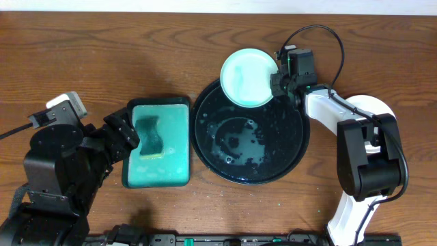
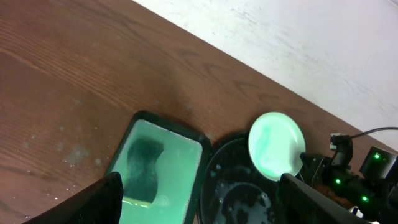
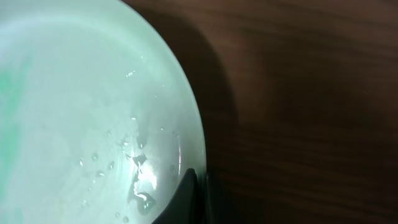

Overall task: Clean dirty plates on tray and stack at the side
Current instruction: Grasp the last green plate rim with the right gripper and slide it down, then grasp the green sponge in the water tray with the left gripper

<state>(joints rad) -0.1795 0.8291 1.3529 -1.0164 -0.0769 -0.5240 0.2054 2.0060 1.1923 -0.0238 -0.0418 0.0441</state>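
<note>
A pale green plate (image 1: pixel 248 77) is held by its right rim over the far edge of the round black tray (image 1: pixel 287 157). My right gripper (image 1: pixel 278 83) is shut on that rim; in the right wrist view the wet plate (image 3: pixel 81 112) fills the left side and one finger (image 3: pixel 186 199) clamps its edge. The plate also shows in the left wrist view (image 2: pixel 277 144). My left gripper (image 1: pixel 133 137) is open high above the table, well above the green basin (image 1: pixel 174 147) with a dark sponge (image 1: pixel 150 137) lying in the soapy water. The tray is wet with suds.
The green basin (image 2: pixel 180 174) with the sponge (image 2: pixel 144 169) sits left of the tray (image 2: pixel 239 186). Bare wooden table lies beyond and to the right of the plate (image 3: pixel 311 93). The right arm's cable (image 1: pixel 321 34) loops above the gripper.
</note>
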